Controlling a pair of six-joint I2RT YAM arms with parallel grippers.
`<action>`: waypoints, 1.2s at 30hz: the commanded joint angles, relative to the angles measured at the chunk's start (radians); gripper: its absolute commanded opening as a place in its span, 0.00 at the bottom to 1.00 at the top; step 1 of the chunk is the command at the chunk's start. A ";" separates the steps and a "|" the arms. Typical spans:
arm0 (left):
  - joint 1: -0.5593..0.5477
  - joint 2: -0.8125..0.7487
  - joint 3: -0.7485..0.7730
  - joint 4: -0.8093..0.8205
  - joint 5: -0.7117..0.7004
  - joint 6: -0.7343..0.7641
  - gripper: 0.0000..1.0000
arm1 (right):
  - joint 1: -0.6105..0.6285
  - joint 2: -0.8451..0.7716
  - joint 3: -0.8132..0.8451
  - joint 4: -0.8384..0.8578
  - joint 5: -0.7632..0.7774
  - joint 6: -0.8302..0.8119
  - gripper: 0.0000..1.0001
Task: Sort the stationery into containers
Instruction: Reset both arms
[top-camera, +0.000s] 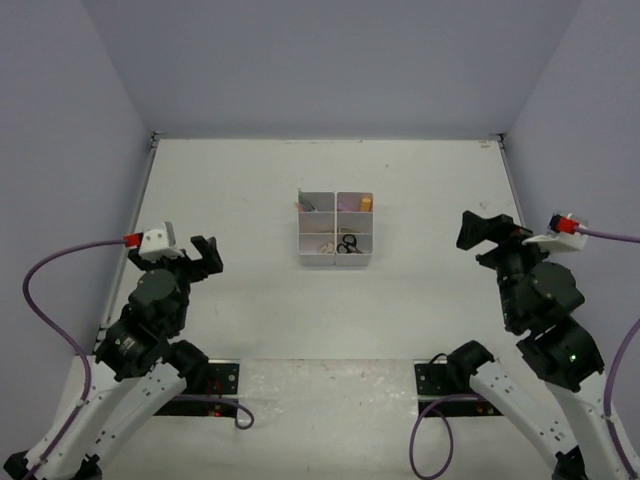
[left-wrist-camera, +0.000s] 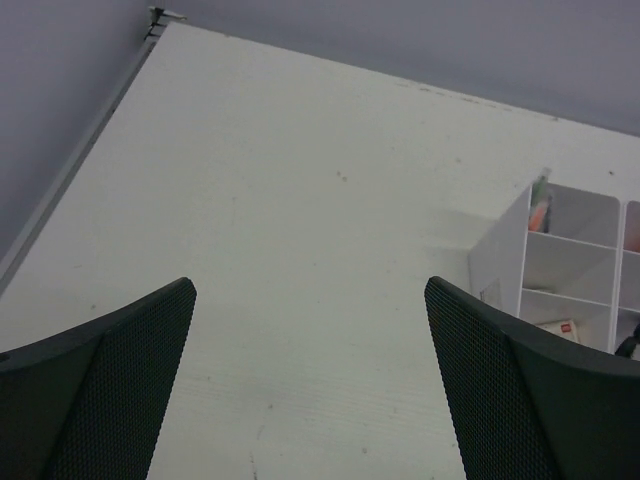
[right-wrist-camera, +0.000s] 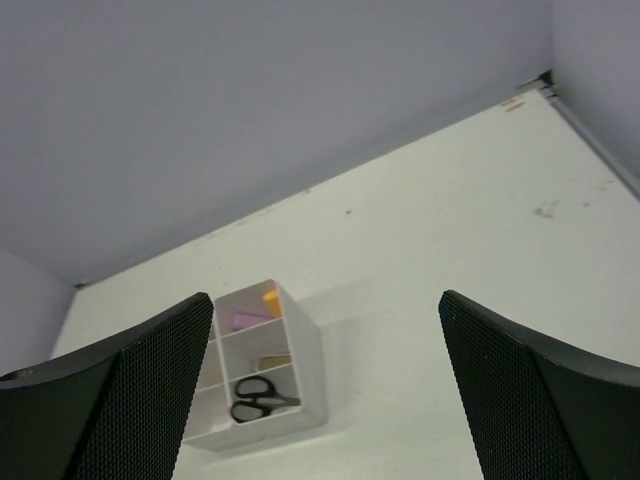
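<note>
The white six-compartment organizer (top-camera: 335, 259) stands at the table's middle, holding all the stationery I can see. Black-handled scissors (top-camera: 347, 243) lie in its near right cell, an orange marker (top-camera: 366, 202) and a pink item (top-camera: 345, 205) in the far right cell, thin pens (top-camera: 303, 203) in the far left cell, and erasers (top-camera: 326, 245) in the near left cell. My left gripper (top-camera: 205, 255) hangs open well to the organizer's left, empty. My right gripper (top-camera: 478, 230) hangs open well to its right, also empty. The right wrist view shows the organizer (right-wrist-camera: 305, 370), scissors (right-wrist-camera: 262, 397) and orange marker (right-wrist-camera: 272, 300).
Grey walls enclose the table on the left, back and right. A metal rail (top-camera: 130, 230) runs along the left edge. Purple cables (top-camera: 50, 270) loop from both wrists. In the left wrist view the organizer (left-wrist-camera: 500, 260) sits at the right edge, beyond the left gripper (left-wrist-camera: 310, 290).
</note>
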 joint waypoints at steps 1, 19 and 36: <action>0.155 0.066 -0.025 0.078 0.054 0.002 1.00 | -0.003 -0.028 0.077 -0.258 0.067 -0.136 0.99; 0.208 0.163 -0.013 0.071 0.027 -0.030 1.00 | -0.002 -0.197 -0.121 -0.246 -0.111 -0.124 0.99; 0.208 0.063 -0.082 0.138 0.084 0.007 1.00 | -0.002 -0.173 -0.186 -0.191 -0.073 -0.093 0.99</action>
